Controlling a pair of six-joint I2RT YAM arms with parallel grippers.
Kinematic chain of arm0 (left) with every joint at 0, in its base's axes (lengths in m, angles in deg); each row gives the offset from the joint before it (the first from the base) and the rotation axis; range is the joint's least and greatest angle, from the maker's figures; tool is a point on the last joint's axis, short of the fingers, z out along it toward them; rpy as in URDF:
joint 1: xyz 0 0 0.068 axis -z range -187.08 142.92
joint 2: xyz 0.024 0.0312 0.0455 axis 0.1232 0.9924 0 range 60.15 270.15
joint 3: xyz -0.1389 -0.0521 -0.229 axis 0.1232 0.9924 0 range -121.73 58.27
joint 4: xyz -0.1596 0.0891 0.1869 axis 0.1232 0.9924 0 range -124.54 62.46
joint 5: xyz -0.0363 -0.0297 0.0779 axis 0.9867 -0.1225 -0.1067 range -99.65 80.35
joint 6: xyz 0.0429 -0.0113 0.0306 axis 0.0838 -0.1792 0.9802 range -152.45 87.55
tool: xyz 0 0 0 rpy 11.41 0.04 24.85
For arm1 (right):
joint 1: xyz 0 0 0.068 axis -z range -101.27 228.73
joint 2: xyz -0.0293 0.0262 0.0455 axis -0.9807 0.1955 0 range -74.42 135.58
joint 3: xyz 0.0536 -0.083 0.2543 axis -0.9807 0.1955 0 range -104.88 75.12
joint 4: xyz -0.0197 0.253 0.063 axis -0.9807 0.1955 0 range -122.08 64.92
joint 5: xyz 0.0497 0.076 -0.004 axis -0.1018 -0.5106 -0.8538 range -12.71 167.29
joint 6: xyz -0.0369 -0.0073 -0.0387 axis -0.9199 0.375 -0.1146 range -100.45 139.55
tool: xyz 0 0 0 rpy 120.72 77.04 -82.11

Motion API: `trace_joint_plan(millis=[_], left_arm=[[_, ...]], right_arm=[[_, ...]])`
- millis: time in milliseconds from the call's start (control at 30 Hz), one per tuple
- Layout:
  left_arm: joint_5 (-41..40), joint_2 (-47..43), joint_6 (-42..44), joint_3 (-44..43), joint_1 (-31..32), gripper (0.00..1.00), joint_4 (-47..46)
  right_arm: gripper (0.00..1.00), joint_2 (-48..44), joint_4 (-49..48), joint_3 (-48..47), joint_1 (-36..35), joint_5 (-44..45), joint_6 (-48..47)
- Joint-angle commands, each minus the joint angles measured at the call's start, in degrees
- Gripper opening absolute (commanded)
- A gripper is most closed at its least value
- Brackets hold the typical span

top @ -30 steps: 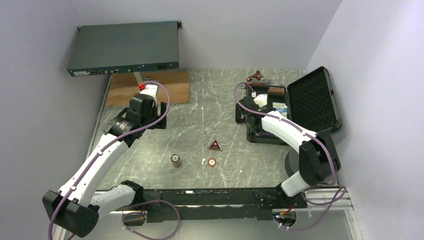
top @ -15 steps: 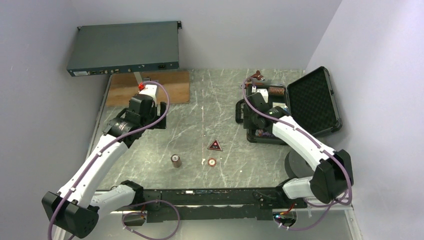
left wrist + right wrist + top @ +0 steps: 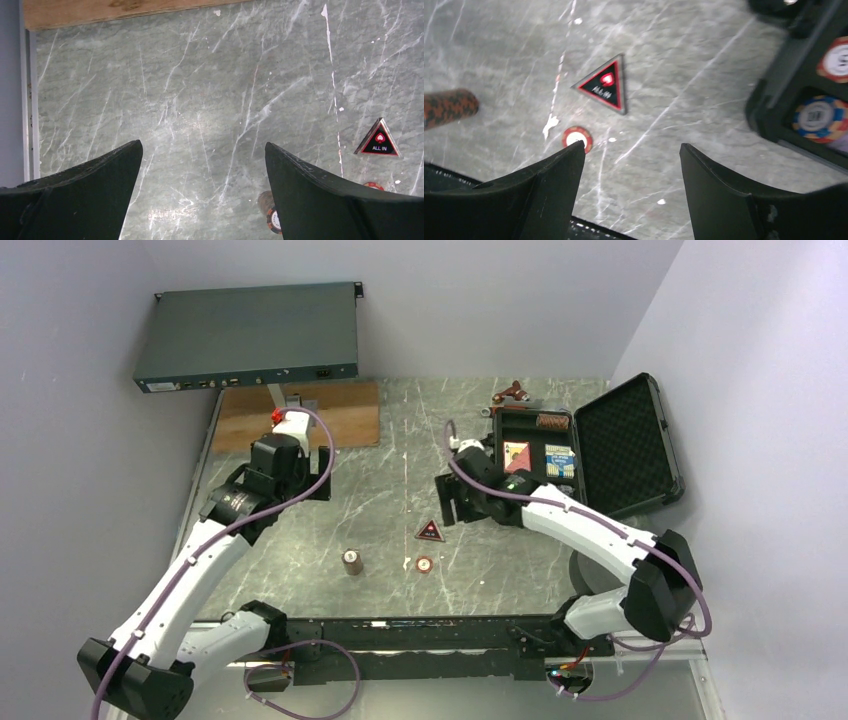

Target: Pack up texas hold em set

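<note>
open black case (image 3: 628, 440) right; all-in triangle (image 3: 430, 531), chip stack (image 3: 352, 561), lone chip (image 3: 425, 564) mid-table

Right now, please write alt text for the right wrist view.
Open fingers frame a marble table bearing a triangular ALL IN marker and one red chip. A chip stack lies at the left edge, the case at the right.

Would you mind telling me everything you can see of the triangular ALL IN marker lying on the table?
The ALL IN marker is a flat triangle with a black face, a red border and a pale rim. It bears a red spade emblem above white "ALL IN" lettering and looks like hard plastic. It lies flat on the grey marbled table, apart from the single chip nearer the bases and the chip stack to its left. The right gripper hangs open close by; nothing touches the marker.
</note>
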Motion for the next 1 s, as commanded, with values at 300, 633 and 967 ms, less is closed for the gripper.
trace_joint_plan(millis=[300, 633, 967], left_arm=[[-3.82, -2.13, 1.05, 1.92, -0.29, 1.00, -0.70], [-4.82, -3.52, 0.76, 2.18, -0.30, 1.00, -0.34], [-12.02, -11.56, 0.40, 4.27, -0.56, 1.00, -2.40]], right_arm=[[0.74, 9.82, -4.59, 0.81, -16.05, 1.96, 6.72], [0.69, 13.63, -12.91, 5.48, -20.41, 1.32, 4.99], [0.63, 18.31, -14.66, 5.40, -20.89, 3.41, 4.74]])
